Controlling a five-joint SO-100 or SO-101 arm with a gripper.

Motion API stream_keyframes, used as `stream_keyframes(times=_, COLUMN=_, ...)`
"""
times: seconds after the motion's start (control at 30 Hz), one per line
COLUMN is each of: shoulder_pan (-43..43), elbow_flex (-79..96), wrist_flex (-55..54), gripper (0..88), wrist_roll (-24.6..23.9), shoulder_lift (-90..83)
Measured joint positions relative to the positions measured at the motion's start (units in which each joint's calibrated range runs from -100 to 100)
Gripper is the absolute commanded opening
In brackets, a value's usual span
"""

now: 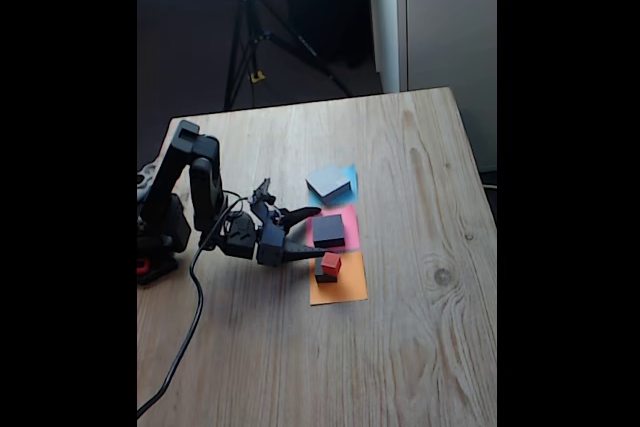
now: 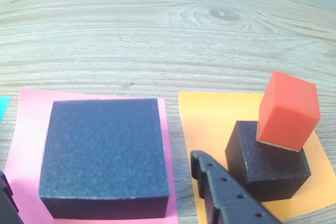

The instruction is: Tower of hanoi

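The gripper [image 1: 308, 234], jaws spread and empty, sits beside the medium black block [image 2: 105, 156] on pink paper. The red cube [image 2: 288, 110], tilted atop the small dark block [image 2: 269, 167], looks light; pinching its flat sides seems best.

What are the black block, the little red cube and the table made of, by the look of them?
The black block looks like dense foam or grainy printed plastic: its matte surface is finely speckled. The red cube seems smoother, perhaps plastic or painted wood, with a flat, dull sheen. The table looks like wood or a wood-look laminate: pale grain lines and a knot show. None of this is certain from pictures alone.
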Motion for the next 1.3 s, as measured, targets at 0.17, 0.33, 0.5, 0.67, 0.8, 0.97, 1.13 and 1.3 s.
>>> stream_keyframes(times=0.17, shoulder_pan=0.0, elbow_flex=-0.35, wrist_flex=0.0, gripper=42.5, wrist_roll=0.0, shoulder_lift=0.0)
stream_keyframes(times=0.33, shoulder_pan=-0.52, elbow_flex=-0.35, wrist_flex=0.0, gripper=42.5, wrist_roll=0.0, shoulder_lift=0.0)
stream_keyframes(times=0.5, shoulder_pan=-0.62, elbow_flex=-0.35, wrist_flex=0.0, gripper=42.0, wrist_roll=0.0, shoulder_lift=0.0)
stream_keyframes(times=0.67, shoulder_pan=-0.62, elbow_flex=-0.35, wrist_flex=-0.24, gripper=40.4, wrist_roll=0.0, shoulder_lift=0.0)
stream_keyframes(times=0.8, shoulder_pan=-0.93, elbow_flex=-0.35, wrist_flex=-0.24, gripper=39.6, wrist_roll=0.0, shoulder_lift=0.0)
stream_keyframes(times=0.97, shoulder_pan=-1.14, elbow_flex=-0.35, wrist_flex=-0.24, gripper=37.1, wrist_roll=0.0, shoulder_lift=0.0)
stream_keyframes(times=1.13, shoulder_pan=-1.14, elbow_flex=-0.35, wrist_flex=-0.24, gripper=33.1, wrist_roll=0.0, shoulder_lift=0.0)
stream_keyframes(times=1.3, shoulder_pan=-1.14, elbow_flex=-0.35, wrist_flex=-0.24, gripper=26.5, wrist_roll=0.0, shoulder_lift=0.09)
